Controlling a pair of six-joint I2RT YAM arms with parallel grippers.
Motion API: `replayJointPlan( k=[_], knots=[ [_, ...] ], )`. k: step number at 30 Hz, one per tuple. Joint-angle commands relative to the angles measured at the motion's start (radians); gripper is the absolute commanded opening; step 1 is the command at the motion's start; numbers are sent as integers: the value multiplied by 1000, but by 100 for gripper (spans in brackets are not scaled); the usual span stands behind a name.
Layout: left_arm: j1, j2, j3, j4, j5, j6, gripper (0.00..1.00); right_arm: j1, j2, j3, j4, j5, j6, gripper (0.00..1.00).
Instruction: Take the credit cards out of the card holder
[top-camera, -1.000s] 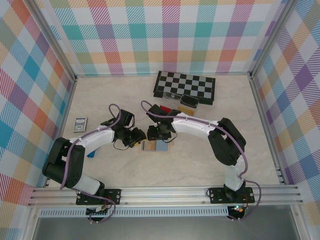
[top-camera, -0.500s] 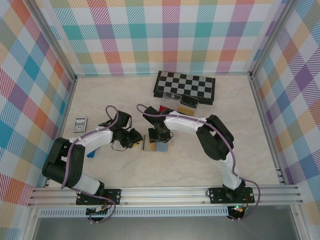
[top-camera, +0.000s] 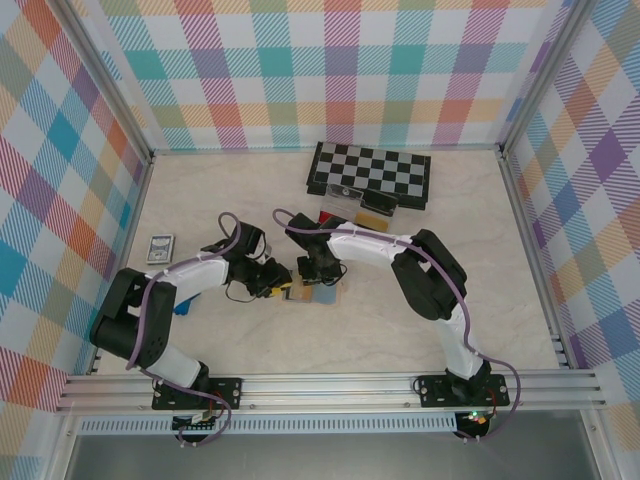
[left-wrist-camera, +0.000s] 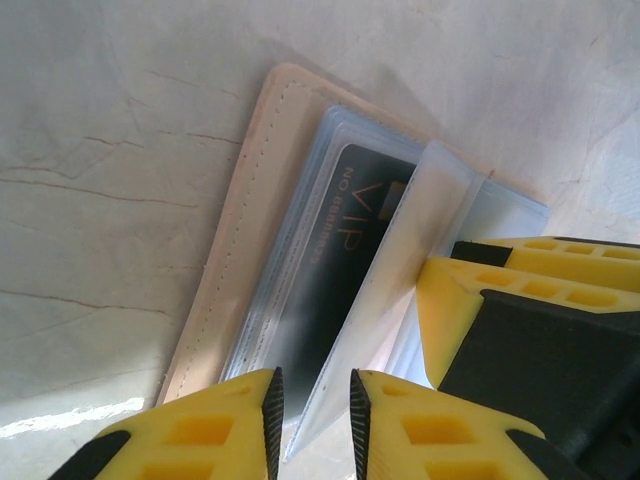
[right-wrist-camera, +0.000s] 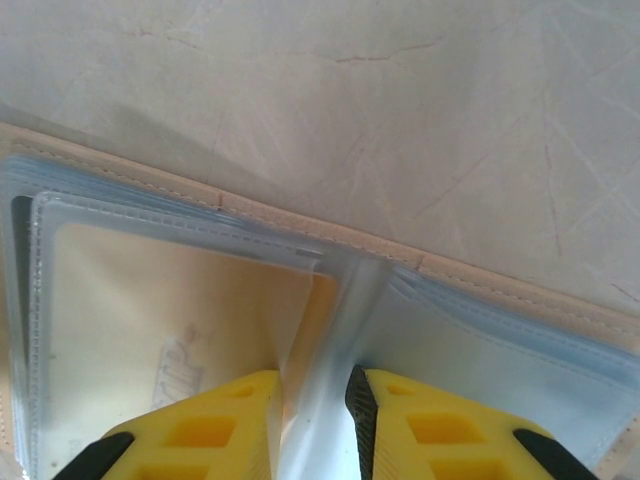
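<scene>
We see the card holder (top-camera: 322, 296) lying open on the pale table (top-camera: 450, 230), roughly at the middle and a little toward the near side. Both arms reach in to it from either side. The left gripper (top-camera: 283, 288) sits at its left end and the right gripper (top-camera: 318, 281) is just above its far edge, so the two are close together.

In the left wrist view, the holder's tan stitched border runs diagonally. A dark VIP card (left-wrist-camera: 345, 260) is still tucked inside the clear sleeves. The left gripper's yellow fingers (left-wrist-camera: 235, 425) stand narrowly apart with the edge of a clear sleeve (left-wrist-camera: 400, 270) between them. We cannot tell whether they actually pinch it. The right gripper's yellow fingers press in just to the right of that sleeve.

In the right wrist view, the right gripper's fingers stand narrowly apart on either side of an upright leaf of clear sleeve at the holder's spine. To the left of that leaf, a tan card (right-wrist-camera: 150, 340) with faint VIP lettering sits in its pocket.

Farther back we see a chessboard (top-camera: 370, 172) with a clear tray (top-camera: 350, 205) just in front of it. A playing-card box (top-camera: 160, 248) lies well to the left.
</scene>
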Motion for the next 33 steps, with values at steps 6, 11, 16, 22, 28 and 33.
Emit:
replayJointPlan(
  k=[6, 11, 16, 22, 28, 33],
  knots=[
    [-2, 44, 14, 47, 84, 41, 27, -6, 32, -46, -41, 16, -12, 26],
    [-4, 61, 21, 54, 105, 48, 26, -10, 30, -51, -36, 8, -11, 26],
    [-9, 83, 23, 78, 131, 54, 22, -15, 14, -62, -15, -18, -13, 25],
    [-9, 77, 36, 48, 105, 87, 8, -47, -89, -94, 59, -63, -63, 29],
    [-7, 26, 75, -108, -27, 139, 3, -96, -263, -171, 170, -107, -52, 44],
    [-11, -27, 118, -264, -205, 186, 3, -116, -398, -269, 253, -53, -55, 56]
  ],
)
